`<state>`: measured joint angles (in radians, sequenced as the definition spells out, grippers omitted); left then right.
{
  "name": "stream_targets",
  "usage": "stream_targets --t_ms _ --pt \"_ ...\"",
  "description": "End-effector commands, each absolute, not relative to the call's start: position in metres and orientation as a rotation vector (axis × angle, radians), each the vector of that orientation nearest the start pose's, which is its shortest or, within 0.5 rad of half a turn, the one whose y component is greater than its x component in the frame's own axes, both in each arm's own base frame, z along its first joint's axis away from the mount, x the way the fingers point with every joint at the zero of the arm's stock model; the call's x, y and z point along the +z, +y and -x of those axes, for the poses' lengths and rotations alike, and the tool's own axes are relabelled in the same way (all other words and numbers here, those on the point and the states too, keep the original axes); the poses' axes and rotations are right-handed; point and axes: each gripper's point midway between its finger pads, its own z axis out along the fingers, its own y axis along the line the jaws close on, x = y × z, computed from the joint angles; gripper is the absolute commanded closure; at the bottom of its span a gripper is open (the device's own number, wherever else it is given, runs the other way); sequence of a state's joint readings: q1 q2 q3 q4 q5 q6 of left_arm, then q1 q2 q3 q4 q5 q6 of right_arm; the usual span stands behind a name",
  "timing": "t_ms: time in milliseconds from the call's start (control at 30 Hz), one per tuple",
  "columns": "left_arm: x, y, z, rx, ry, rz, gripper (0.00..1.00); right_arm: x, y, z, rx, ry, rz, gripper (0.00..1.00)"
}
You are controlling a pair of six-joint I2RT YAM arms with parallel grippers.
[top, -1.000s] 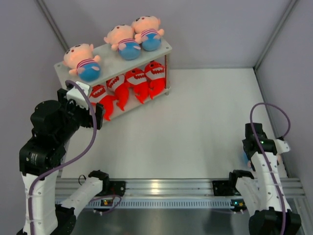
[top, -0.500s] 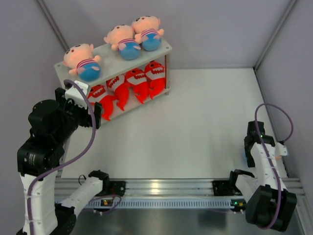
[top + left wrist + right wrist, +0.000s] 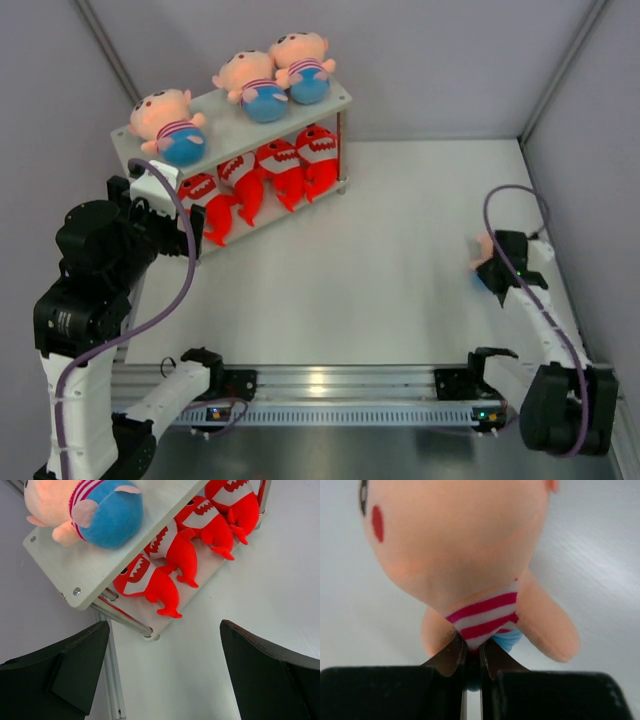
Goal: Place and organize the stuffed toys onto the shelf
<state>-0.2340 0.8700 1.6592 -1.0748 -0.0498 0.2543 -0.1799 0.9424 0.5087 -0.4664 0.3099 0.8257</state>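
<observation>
The white two-tier shelf (image 3: 232, 133) stands at the back left. Three peach boy dolls (image 3: 252, 85) lie on its top board and several red sharks (image 3: 262, 175) line the lower one. In the left wrist view the shelf (image 3: 82, 567) shows one doll (image 3: 100, 510) above the sharks (image 3: 175, 555). My left gripper (image 3: 160, 215) (image 3: 162, 645) hangs open and empty by the shelf's near left corner. My right gripper (image 3: 497, 265) (image 3: 472, 647) is shut on the striped shirt of another boy doll (image 3: 483, 246) (image 3: 465, 545) at the right, above the table.
An aluminium rail (image 3: 330, 385) with both arm bases runs along the near edge. Grey walls close in the table on the left, back and right, with a slanted frame post (image 3: 560, 70) at the back right. A thin rail (image 3: 114, 680) lies beside the shelf leg.
My right gripper has shut on the boy doll and carried it away from the near right edge. The left arm has drawn back slightly, still open.
</observation>
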Motion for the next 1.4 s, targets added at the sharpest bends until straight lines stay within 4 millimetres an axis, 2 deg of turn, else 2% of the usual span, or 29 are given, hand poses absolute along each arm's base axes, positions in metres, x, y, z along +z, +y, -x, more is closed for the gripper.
stream_targets --t_ms 0,33,67,100,133,167,200,233,267,300,333,367,433,467,567,600,667,700,833,900,1000,1067,1133,1167,1200,1267,1300,1367 --pt "0.433 -0.021 -0.207 0.110 1.788 -0.394 0.02 0.116 0.047 -0.315 0.273 2.136 -0.631 1.00" --pt "0.433 -0.018 -0.207 0.124 1.788 -0.385 0.02 0.132 0.082 -0.324 0.341 2.150 -0.471 1.00" --pt "0.433 -0.017 -0.208 0.129 1.792 -0.384 0.02 0.122 0.142 -0.314 0.419 2.243 -0.250 1.00" --pt "0.434 -0.016 -0.207 0.135 1.790 -0.377 0.02 0.122 0.173 -0.308 0.462 2.274 -0.117 1.00" --pt "0.432 -0.014 -0.208 0.141 1.794 -0.371 0.02 0.137 0.205 -0.306 0.499 2.274 0.018 1.00" --pt "0.432 -0.014 -0.207 0.141 1.795 -0.371 0.02 0.121 0.247 -0.283 0.540 2.334 0.176 1.00" --pt "0.432 -0.013 -0.206 0.143 1.793 -0.371 0.02 0.119 0.269 -0.272 0.599 2.352 0.251 1.00" --pt "0.430 -0.013 -0.206 0.146 1.800 -0.371 0.02 0.126 0.289 -0.268 0.635 2.352 0.298 1.00" --pt "0.430 -0.013 -0.206 0.143 1.800 -0.370 0.02 0.110 0.307 -0.251 0.626 2.405 0.386 1.00" --pt "0.429 -0.013 -0.206 0.146 1.801 -0.371 0.02 0.107 0.316 -0.247 0.612 2.418 0.421 1.00" --pt "0.429 -0.013 -0.206 0.147 1.802 -0.373 0.02 0.116 0.329 -0.247 0.608 2.397 0.470 1.00" --pt "0.429 -0.013 -0.207 0.147 1.802 -0.373 0.02 0.100 0.340 -0.231 0.574 2.432 0.558 1.00" --pt "0.429 -0.013 -0.206 0.148 1.804 -0.375 0.02 0.103 0.359 -0.224 0.569 2.404 0.639 0.99" --pt "0.429 -0.013 -0.207 0.148 1.803 -0.377 0.02 0.094 0.370 -0.211 0.562 2.415 0.700 0.98" --pt "0.428 -0.012 -0.207 0.152 1.805 -0.377 0.02 0.090 0.384 -0.200 0.539 2.391 0.766 0.91" --pt "0.428 -0.012 -0.206 0.153 1.805 -0.376 0.02 0.089 0.385 -0.199 0.533 2.389 0.768 0.80" --pt "0.428 -0.011 -0.206 0.157 1.805 -0.377 0.02 0.088 0.387 -0.195 0.541 2.394 0.768 0.66" --pt "0.427 -0.012 -0.206 0.156 1.806 -0.377 0.02 0.087 0.386 -0.195 0.535 2.393 0.767 0.54" --pt "0.428 -0.011 -0.207 0.162 1.805 -0.376 0.02 0.088 0.383 -0.188 0.528 2.365 0.806 0.47" --pt "0.429 -0.008 -0.207 0.180 1.805 -0.368 0.02 0.096 0.381 -0.185 0.544 2.343 0.807 0.46" --pt "0.428 -0.003 -0.208 0.211 1.813 -0.353 0.02 0.088 0.370 -0.183 0.512 2.356 0.801 0.45" --pt "0.431 0.000 -0.209 0.222 1.809 -0.341 0.02 0.076 0.367 -0.180 0.496 2.386 0.810 0.47" --pt "0.432 0.006 -0.210 0.256 1.814 -0.319 0.02 0.067 0.366 -0.178 0.488 2.407 0.812 0.73" --pt "0.436 0.008 -0.210 0.271 1.808 -0.307 0.02 0.068 0.369 -0.179 0.494 2.395 0.803 0.84" --pt "0.439 0.017 -0.210 0.315 1.809 -0.275 0.02 0.074 0.372 -0.182 0.503 2.384 0.790 1.00" --pt "0.445 0.027 -0.209 0.375 1.803 -0.234 0.02 0.092 0.375 -0.186 0.517 2.345 0.777 1.00" --pt "0.449 0.037 -0.210 0.432 1.797 -0.197 0.02 0.109 0.380 -0.191 0.538 2.312 0.764 1.00" --pt "0.455 0.045 -0.211 0.473 1.784 -0.158 0.02 0.147 0.382 -0.199 0.546 2.252 0.715 1.00"
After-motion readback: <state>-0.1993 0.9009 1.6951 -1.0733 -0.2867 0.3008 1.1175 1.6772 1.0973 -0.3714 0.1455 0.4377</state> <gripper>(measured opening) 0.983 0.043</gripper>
